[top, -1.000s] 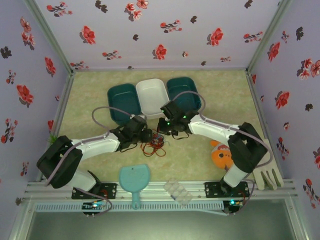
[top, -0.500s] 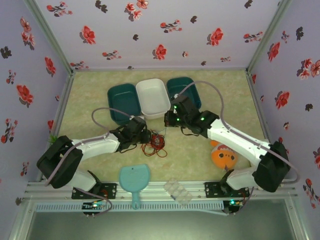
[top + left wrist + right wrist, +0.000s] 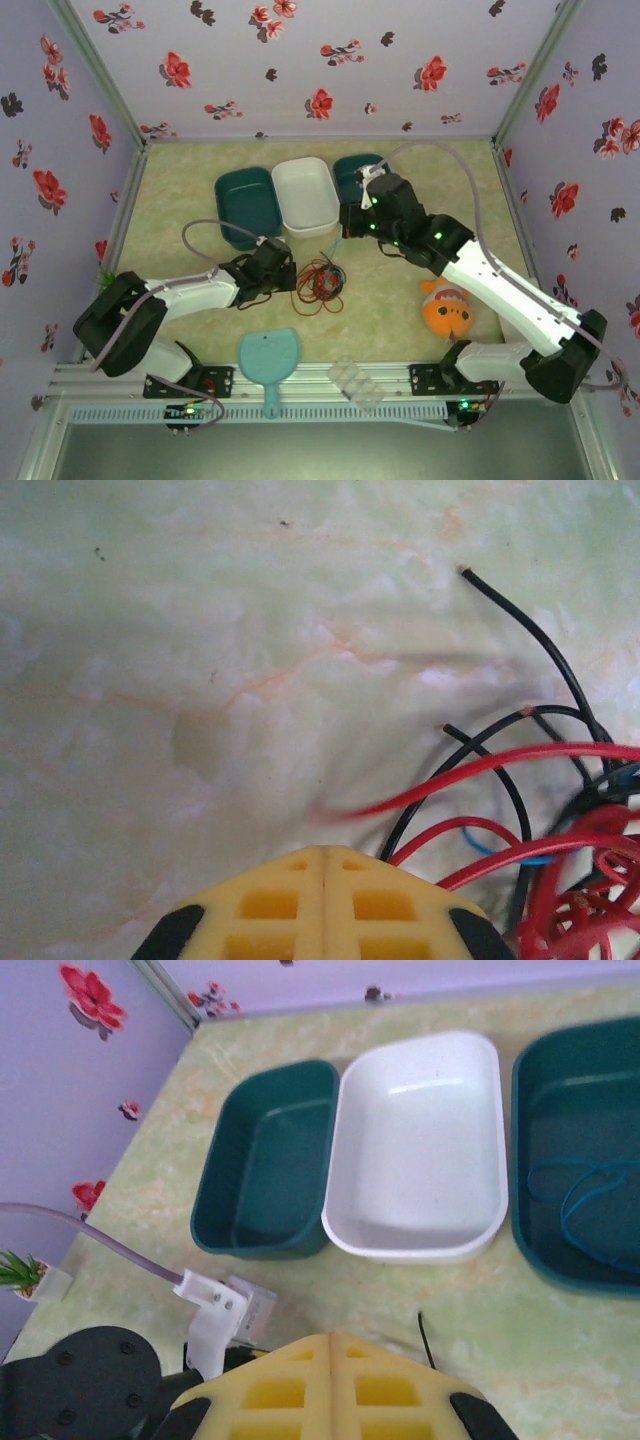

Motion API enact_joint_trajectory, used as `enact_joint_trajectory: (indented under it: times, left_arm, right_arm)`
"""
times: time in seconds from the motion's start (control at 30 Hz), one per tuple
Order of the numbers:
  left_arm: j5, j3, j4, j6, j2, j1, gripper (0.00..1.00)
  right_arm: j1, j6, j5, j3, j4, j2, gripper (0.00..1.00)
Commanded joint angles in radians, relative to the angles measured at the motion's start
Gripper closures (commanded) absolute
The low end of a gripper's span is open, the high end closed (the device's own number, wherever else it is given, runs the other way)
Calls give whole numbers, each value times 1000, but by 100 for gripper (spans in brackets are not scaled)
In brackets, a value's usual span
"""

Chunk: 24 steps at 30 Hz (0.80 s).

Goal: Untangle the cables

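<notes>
The cables point(image 3: 318, 283) lie as one red, black and blue tangle mid-table. My left gripper point(image 3: 290, 275) rests at the tangle's left edge. In the left wrist view it point(image 3: 322, 852) is shut, with red wire point(image 3: 520, 760) and black wire point(image 3: 545, 645) running under its right finger; whether one is pinched I cannot tell. My right gripper point(image 3: 345, 232) hangs above the tangle near the bins. It point(image 3: 331, 1338) is shut, and a black wire end point(image 3: 422, 1335) pokes up beside its tip. A thin strand runs from it down to the tangle. A teal wire point(image 3: 580, 1190) lies in the right bin.
At the back stand a teal bin point(image 3: 245, 205), a white bin point(image 3: 305, 195) and another teal bin point(image 3: 362, 172). An orange fish toy point(image 3: 448, 312) lies right of the tangle. Near the front edge are a light-blue paddle point(image 3: 268, 358) and a clear tray point(image 3: 358, 383).
My right arm has stretched out and carried its gripper back toward the bins, drawing the tangle up and right. My left gripper has closed at the tangle's left edge.
</notes>
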Motion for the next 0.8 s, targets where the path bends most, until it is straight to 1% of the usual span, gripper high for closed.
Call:
enact_joint_trajectory:
  times: [0.0, 0.17, 0.4, 0.43, 0.47, 0.5, 0.57, 0.6, 0.63, 0.67, 0.77]
  left_arm:
    - [-15, -17, -14, -4, 9, 8, 100]
    - [-16, -13, -18, 2, 15, 9, 100]
    - [-16, 2, -30, 25, 5, 8, 100]
    - [-15, 2, -29, 28, 0, 10, 98]
    - [-16, 3, -28, 32, -6, 10, 94]
    - [-16, 2, -26, 35, -14, 9, 87]
    - [-14, 3, -23, 44, -29, 9, 80]
    - [-15, 1, -21, 50, -38, 9, 72]
    - [-13, -2, -17, 55, -48, 8, 58]
    - [-12, -5, -9, 61, -58, 9, 49]
    - [-10, -21, 11, 80, -94, 8, 32]
  right_arm:
    - [7, -63, 49, 62, -59, -24, 100]
    - [8, -105, 90, 131, -124, -29, 100]
    - [8, -162, 73, 226, -157, -26, 100]
    - [8, -176, 69, 240, -157, -26, 100]
    - [8, -184, 67, 254, -159, -24, 100]
    - [8, -197, 62, 274, -161, -22, 100]
    - [8, -217, 53, 312, -172, -15, 100]
    - [8, -225, 51, 329, -175, -11, 100]
    - [8, -233, 48, 343, -178, -9, 100]
    - [8, -242, 45, 356, -180, -6, 100]
    - [8, -268, 43, 397, -187, 3, 100]
